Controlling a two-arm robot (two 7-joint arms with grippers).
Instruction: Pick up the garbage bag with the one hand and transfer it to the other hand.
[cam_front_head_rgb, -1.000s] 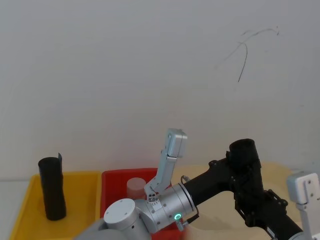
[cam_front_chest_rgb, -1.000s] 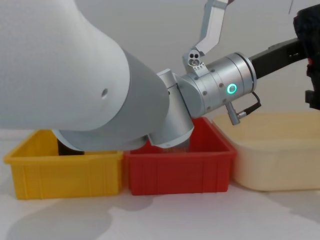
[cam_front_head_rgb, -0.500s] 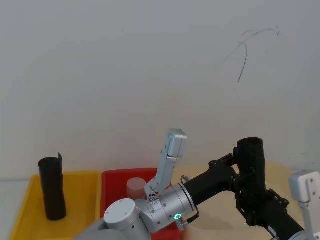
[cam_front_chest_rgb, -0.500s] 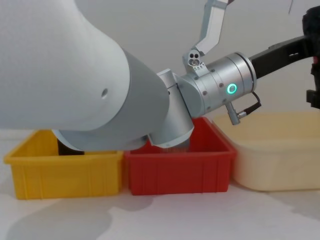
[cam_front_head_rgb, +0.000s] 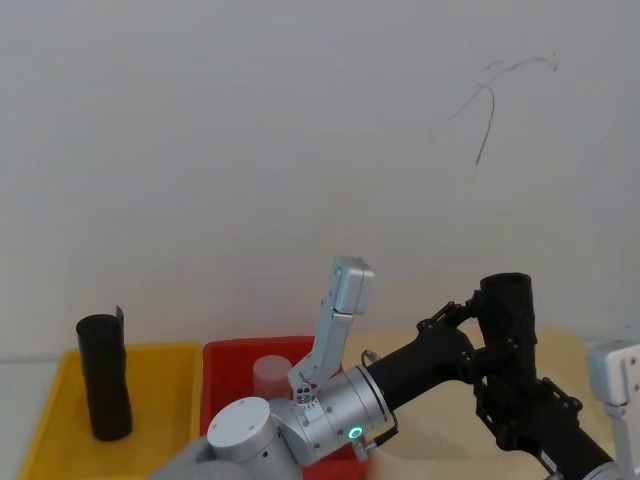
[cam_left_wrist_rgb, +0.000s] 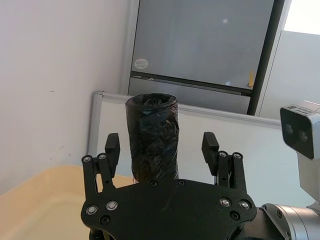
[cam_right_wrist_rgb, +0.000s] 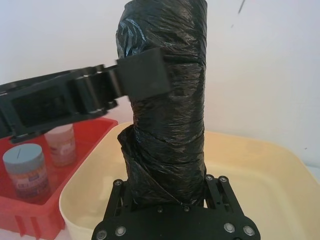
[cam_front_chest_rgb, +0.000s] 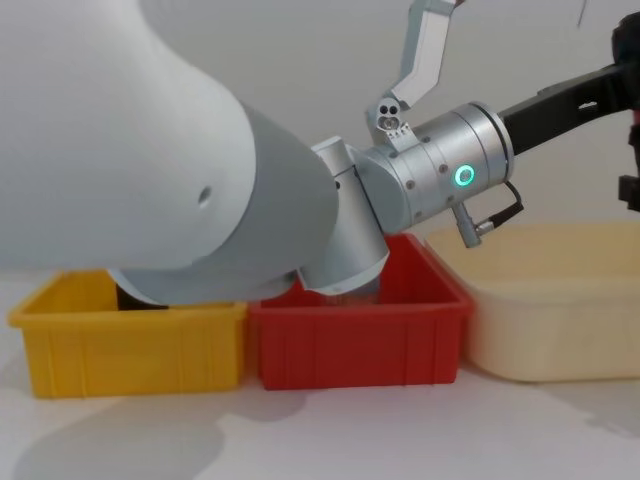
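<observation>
The garbage bag (cam_right_wrist_rgb: 167, 115) is held upright, its lower end pinched between the fingers of the right gripper (cam_right_wrist_rgb: 167, 197). Its upper part is flanked by the spread fingers (cam_left_wrist_rgb: 112, 146) of the left gripper (cam_left_wrist_rgb: 161, 145), with a gap on each side in the left wrist view. Below both sets of fingers a cream tub (cam_right_wrist_rgb: 240, 155) is seen, with a red bin (cam_right_wrist_rgb: 95, 135) beside it.

A plain white wall (cam_front_head_rgb: 250, 130) carries a thin dark scribble (cam_front_head_rgb: 487, 110). A grey panel (cam_left_wrist_rgb: 200, 45) rises behind a framed white board (cam_left_wrist_rgb: 112, 115). The tabletop (cam_front_chest_rgb: 350, 440) is white.
</observation>
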